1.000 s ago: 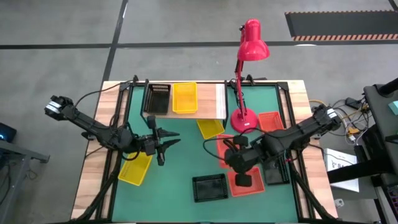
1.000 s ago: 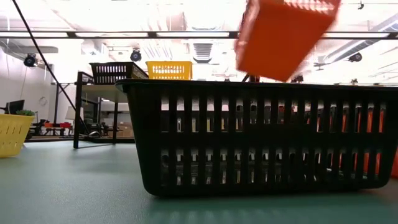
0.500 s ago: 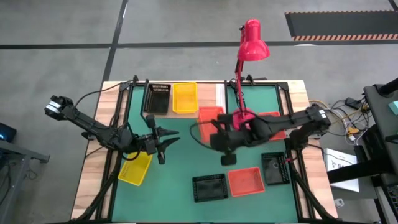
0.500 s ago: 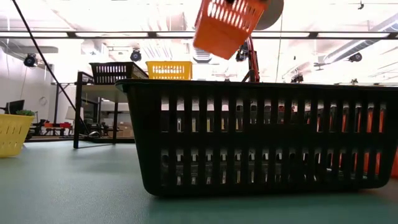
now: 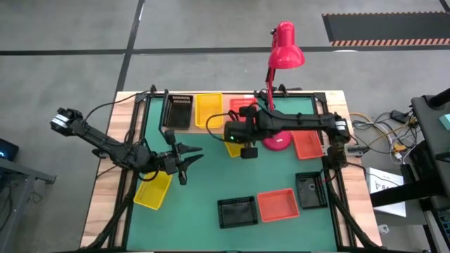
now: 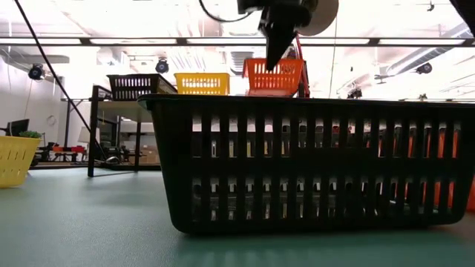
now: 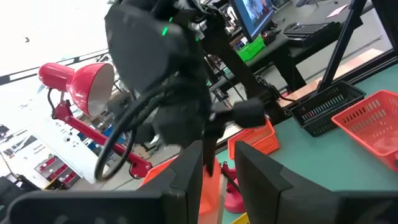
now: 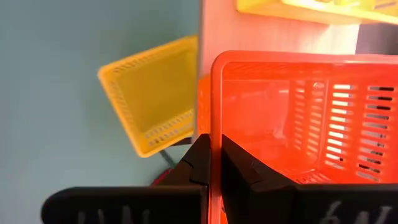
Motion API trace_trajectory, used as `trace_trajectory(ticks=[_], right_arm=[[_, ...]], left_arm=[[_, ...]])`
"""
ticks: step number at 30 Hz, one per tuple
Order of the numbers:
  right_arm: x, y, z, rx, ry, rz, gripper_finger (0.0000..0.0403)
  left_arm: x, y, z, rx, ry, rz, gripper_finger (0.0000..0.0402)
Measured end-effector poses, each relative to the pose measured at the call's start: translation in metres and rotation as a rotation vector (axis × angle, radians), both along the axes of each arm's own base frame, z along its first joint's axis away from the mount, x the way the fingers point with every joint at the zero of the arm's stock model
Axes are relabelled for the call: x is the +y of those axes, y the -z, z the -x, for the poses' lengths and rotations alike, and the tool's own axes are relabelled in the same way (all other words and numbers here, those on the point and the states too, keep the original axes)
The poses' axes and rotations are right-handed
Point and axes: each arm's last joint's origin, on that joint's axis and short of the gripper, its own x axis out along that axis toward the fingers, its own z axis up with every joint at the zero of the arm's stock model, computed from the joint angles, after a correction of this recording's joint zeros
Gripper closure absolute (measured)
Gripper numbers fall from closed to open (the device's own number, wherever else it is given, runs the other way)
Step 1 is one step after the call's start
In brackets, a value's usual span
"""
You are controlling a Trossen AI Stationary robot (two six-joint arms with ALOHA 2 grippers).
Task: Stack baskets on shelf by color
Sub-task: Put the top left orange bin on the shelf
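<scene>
Orange-red mesh basket (image 8: 292, 124), upright on the shelf (image 5: 249, 105), rim in right end effector (image 8: 214, 163)

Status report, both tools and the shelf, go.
Right tool shut on orange basket at the shelf, beside yellow basket and black basket. Left tool open, idle over table. Red lamp crowds the right arm.

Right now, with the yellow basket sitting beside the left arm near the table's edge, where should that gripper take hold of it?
Probably take the yellow basket by the rim wall nearest the left gripper, coming straight down, one finger inside and one outside. It sits open side up with thin mesh walls, and the right gripper pinches the orange basket that way.
</scene>
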Motion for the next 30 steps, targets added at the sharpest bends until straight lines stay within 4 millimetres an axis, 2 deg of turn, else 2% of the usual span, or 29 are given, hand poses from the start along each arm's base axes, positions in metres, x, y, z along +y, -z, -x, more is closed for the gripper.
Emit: trace_trajectory(ticks=[5, 11, 25, 30], right_arm=[[-0.019, 0.01, -0.006, 0.033, 0.014, 0.007, 0.0394], [-0.029, 0.01, -0.009, 0.002, 0.006, -0.03, 0.0394], [-0.037, 0.008, -0.016, -0.098, 0.014, -0.098, 0.0394], [-0.038, 0.008, -0.018, -0.139, 0.045, -0.159, 0.0373]], left_arm=[[0.0, 0.0, 0.0, 0.0, 0.0, -0.001, 0.0324], [0.0, 0.0, 0.0, 0.001, -0.002, -0.018, 0.0324], [0.0, -0.001, 0.0, -0.002, -0.002, -0.019, 0.0324], [0.0, -0.001, 0.0, -0.002, -0.002, -0.019, 0.0324]])
